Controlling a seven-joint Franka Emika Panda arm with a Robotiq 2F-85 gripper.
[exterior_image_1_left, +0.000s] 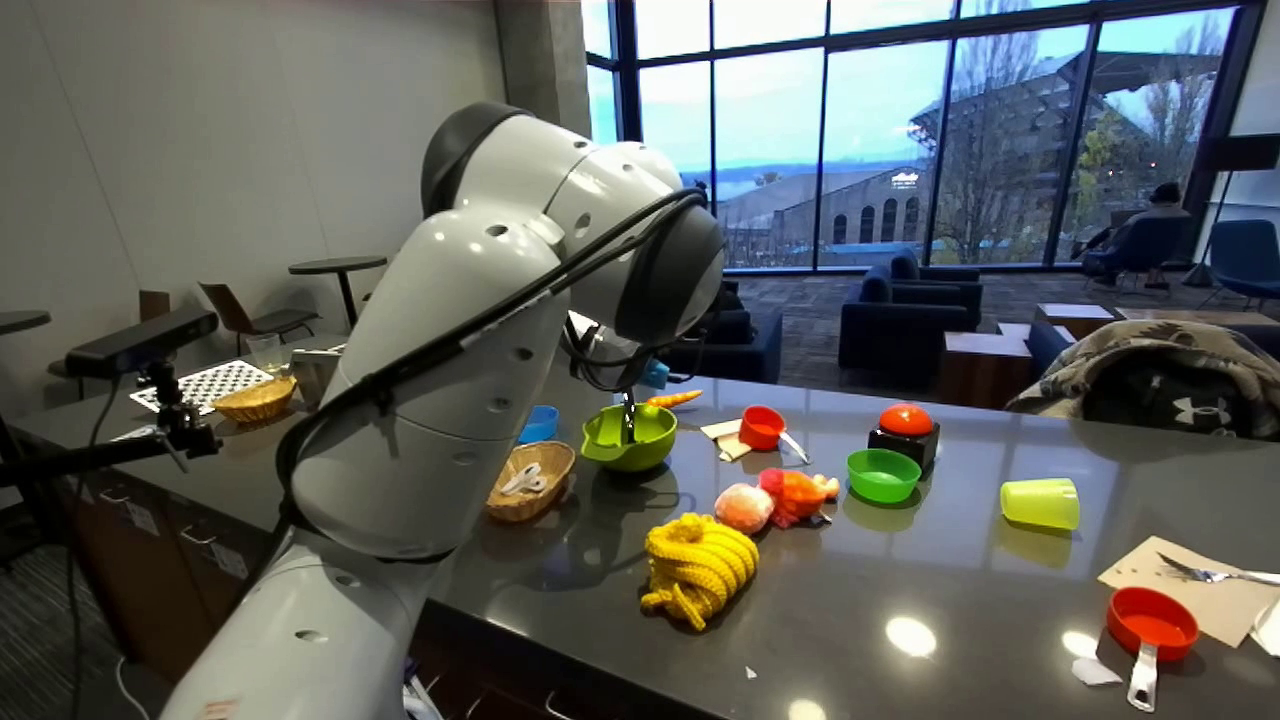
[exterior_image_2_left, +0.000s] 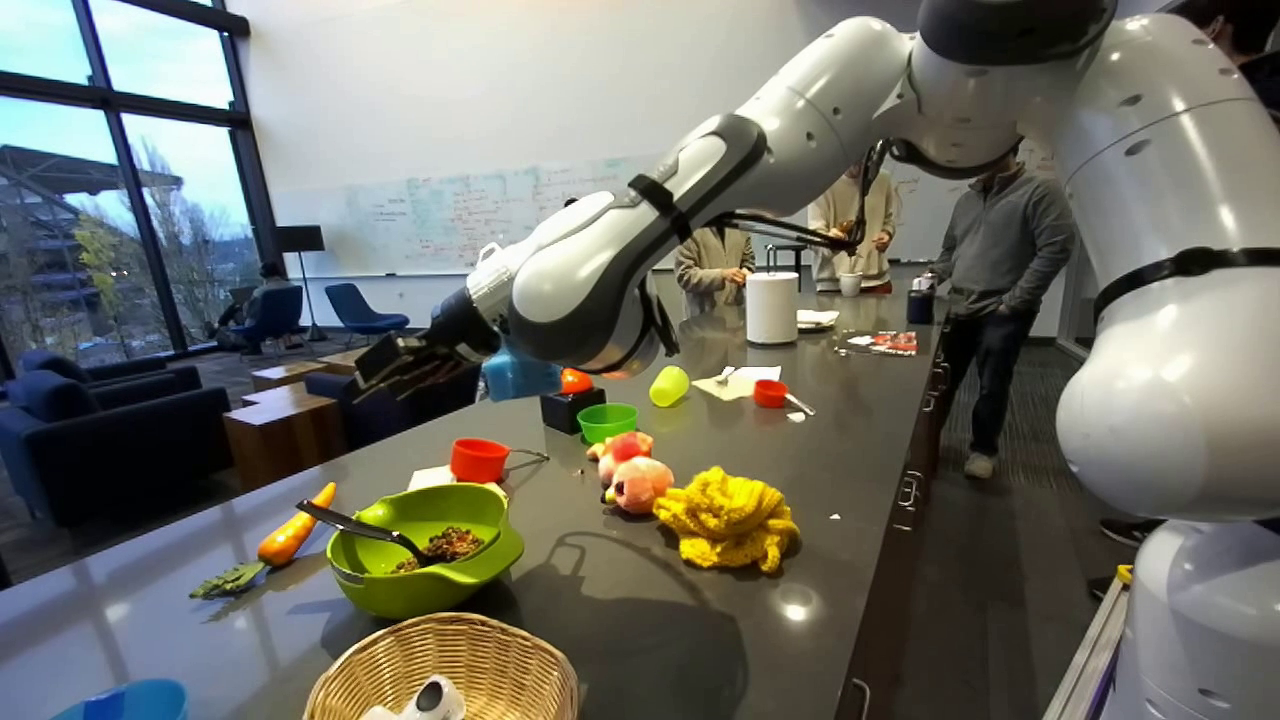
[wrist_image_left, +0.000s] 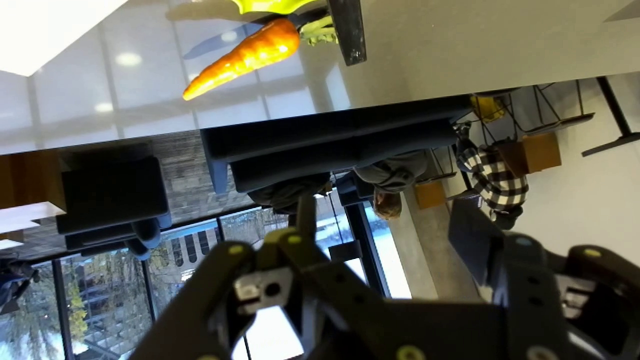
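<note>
The carrot (wrist_image_left: 247, 56) and bowl (exterior_image_2_left: 450, 583) look like smooth, glossy plastic, the basket (exterior_image_2_left: 445, 640) rough wicker, the countertop (exterior_image_2_left: 640, 620) polished.

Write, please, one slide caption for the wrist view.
Open, empty jaws; a carrot lies beside a green bowl on the counter.

brand mark: a white under armour emblem (exterior_image_1_left: 1200, 412) is showing on a black bag (exterior_image_1_left: 1140, 390) in an exterior view. writing and signs: red and green handwriting (exterior_image_2_left: 485, 210) is covering part of the wall whiteboard (exterior_image_2_left: 360, 245), strokes running too small to read, while a lit white sign (exterior_image_1_left: 904, 180) is standing on the arch-windowed building (exterior_image_1_left: 800, 220) outside, its letters blurring. labels: pale paper labels (exterior_image_1_left: 140, 515) are sitting on the drawer fronts (exterior_image_1_left: 160, 580), their print appearing illegible.
</note>
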